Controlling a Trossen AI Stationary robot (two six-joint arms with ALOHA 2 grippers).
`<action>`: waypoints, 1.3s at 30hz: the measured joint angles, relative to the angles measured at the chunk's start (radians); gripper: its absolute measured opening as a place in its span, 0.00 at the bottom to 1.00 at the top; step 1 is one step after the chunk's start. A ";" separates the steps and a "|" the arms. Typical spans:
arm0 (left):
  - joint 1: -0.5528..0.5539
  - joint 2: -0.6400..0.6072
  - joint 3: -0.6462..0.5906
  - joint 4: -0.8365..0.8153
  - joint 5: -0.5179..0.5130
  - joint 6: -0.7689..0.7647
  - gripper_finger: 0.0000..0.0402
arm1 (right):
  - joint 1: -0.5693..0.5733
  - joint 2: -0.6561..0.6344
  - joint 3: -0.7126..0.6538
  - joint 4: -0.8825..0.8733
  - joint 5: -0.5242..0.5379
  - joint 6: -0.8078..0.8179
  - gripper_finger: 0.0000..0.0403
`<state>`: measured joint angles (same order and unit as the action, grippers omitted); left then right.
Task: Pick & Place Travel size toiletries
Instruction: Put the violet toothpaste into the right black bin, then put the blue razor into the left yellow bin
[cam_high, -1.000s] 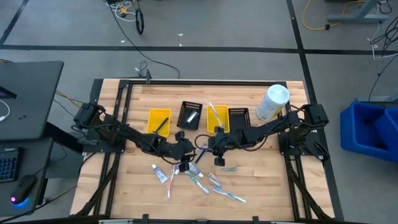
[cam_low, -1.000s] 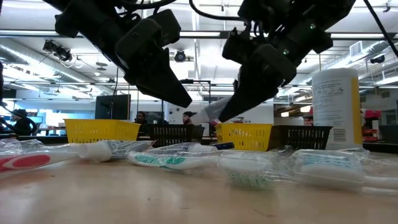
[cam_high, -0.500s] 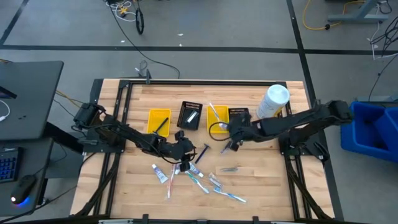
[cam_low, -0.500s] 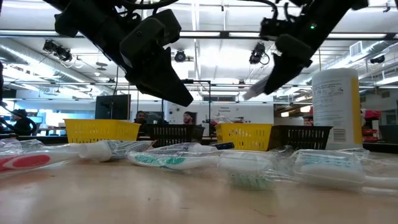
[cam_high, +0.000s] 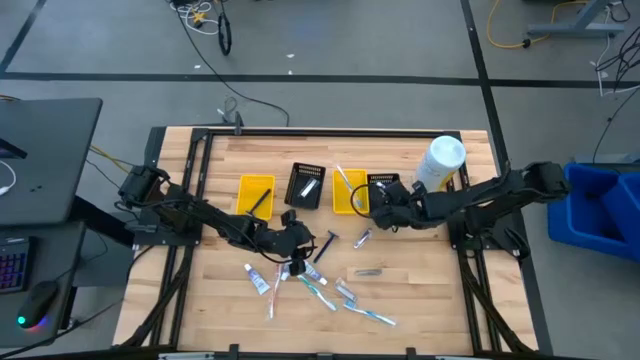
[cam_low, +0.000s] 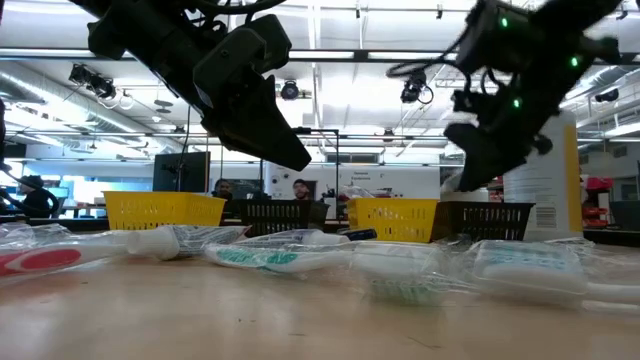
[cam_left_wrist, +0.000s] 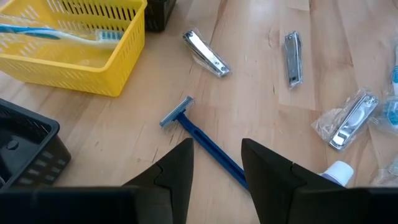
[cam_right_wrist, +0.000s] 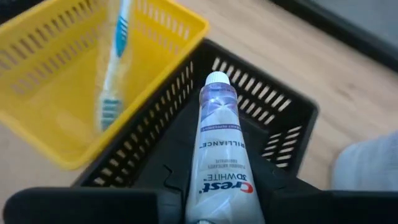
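My right gripper (cam_high: 383, 207) hovers over the right black bin (cam_high: 385, 183), shut on a white-blue toothpaste tube (cam_right_wrist: 217, 143). My left gripper (cam_high: 297, 257) is open and hangs above the table. Its fingers stand on either side of the blue razor's handle (cam_left_wrist: 208, 142) without touching it. The razor (cam_high: 325, 243) lies flat on the wood. More toothbrushes (cam_high: 320, 290), a toothpaste tube (cam_high: 257, 279) and metal nail clippers (cam_left_wrist: 205, 53) lie loose on the table. One toothbrush (cam_right_wrist: 115, 68) rests in the yellow bin (cam_high: 348, 190). My right gripper pinches the toothpaste tube by its lower body near the tail end (cam_right_wrist: 219, 190), between the two fingers (cam_right_wrist: 177, 186). The tube lies along the fingers, its cap (cam_right_wrist: 215, 79) pointing forward and away from the wrist. It is lifted clear, above the black bin's open top.
Four small bins stand in a row at the far side: yellow (cam_high: 256, 193), black (cam_high: 306, 184), yellow, black. A big white bottle (cam_high: 440, 163) stands to the right of them. A packet with a clipper (cam_left_wrist: 348, 118) lies near the left gripper. Bare wood lies along the near edge.
My right gripper has moved away from the table's middle with the toothpaste tube. It has carried the tube toward the far right and now stands over the right black bin. The tube has stayed lifted clear.
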<state>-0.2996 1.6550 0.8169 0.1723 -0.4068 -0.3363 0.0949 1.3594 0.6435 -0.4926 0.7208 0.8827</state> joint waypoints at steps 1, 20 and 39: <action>0.000 0.000 0.000 0.001 0.000 0.002 0.36 | -0.006 0.000 -0.027 0.050 0.000 0.000 0.24; 0.000 0.000 0.000 0.002 0.000 0.003 0.36 | -0.122 0.000 -0.136 0.350 -0.095 -0.261 0.49; 0.000 -0.199 0.000 -0.104 0.008 0.059 0.36 | -0.031 -0.014 0.021 0.609 -0.601 -0.607 0.47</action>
<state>-0.2994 1.4564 0.8173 0.0678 -0.3985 -0.2770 0.0643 1.3452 0.6643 0.1161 0.1200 0.2752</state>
